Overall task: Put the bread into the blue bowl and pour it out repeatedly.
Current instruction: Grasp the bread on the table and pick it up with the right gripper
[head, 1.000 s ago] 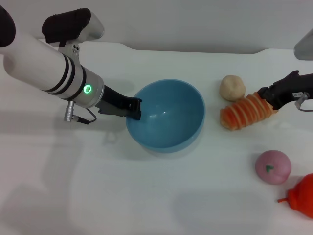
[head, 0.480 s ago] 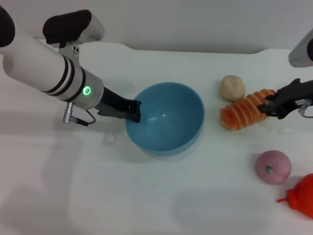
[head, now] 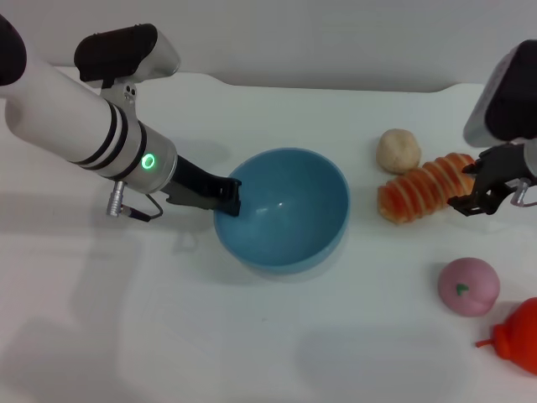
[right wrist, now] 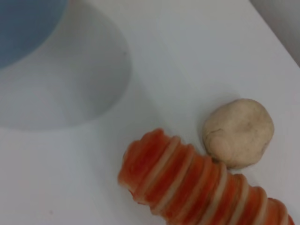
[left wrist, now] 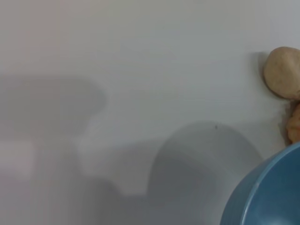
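I found the bread lying on the table, right of the blue bowl. Left gripper clamped the bowl's rim; right gripper hovered spread beside the bread, empty.

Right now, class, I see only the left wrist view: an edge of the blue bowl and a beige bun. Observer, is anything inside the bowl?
Observer: No. The head view shows the blue bowl empty, with the left gripper shut on its left rim.
Operator: Where is the bread?
Observer: The bread lies on the table to the right of the bowl, right against the round bun.
Operator: And the right arm?
Observer: The right gripper is open at the bread's right end and is not holding it.
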### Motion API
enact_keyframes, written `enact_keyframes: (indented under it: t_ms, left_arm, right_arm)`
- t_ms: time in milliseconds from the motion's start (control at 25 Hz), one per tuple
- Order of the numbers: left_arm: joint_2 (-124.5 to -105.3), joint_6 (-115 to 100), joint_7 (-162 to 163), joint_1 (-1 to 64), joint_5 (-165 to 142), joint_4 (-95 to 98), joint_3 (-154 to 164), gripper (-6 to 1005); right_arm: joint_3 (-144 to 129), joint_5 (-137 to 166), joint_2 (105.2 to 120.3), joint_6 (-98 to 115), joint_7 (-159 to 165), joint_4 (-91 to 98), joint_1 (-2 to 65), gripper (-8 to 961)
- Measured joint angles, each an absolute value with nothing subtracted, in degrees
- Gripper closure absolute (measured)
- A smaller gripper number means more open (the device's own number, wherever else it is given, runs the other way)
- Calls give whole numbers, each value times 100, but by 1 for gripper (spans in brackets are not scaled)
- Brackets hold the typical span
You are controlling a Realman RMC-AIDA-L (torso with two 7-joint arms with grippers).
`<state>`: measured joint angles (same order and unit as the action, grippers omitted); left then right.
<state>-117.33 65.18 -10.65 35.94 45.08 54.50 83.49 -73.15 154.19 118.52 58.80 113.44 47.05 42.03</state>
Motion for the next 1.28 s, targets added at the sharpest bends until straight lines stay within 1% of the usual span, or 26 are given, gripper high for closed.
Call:
enact_keyframes:
  t_ms: [40, 160, 560, 800, 1280]
  left_arm:
    - [-11733, 6527, -1065, 3594, 4509, 5449, 8349, 1001]
    - [-11730, 6538, -1065, 3593, 4508, 5442, 8350, 1001]
    - [-11710, 6525, -1063, 3601, 4509, 5382, 8349, 1000]
    - [-11683, 6518, -1063, 3627, 4508, 5370, 8345, 1000]
    - [-11662, 6513, -1063, 3639, 4508, 5370, 8340, 1001]
  right_arm:
    - [-7391, 15458, 11852, 5803, 11339, 4666, 4215, 436]
    - [-7470, 15566, 11851, 5540, 11328, 4466, 4276, 387]
    - [-7819, 15388, 11896, 4340, 11327, 3480, 4391, 392]
    - [-8013, 15132, 11912, 3654, 11331, 3252, 4337, 400]
    - [-8048, 14893, 11912, 3443, 11333, 3097, 4378, 415]
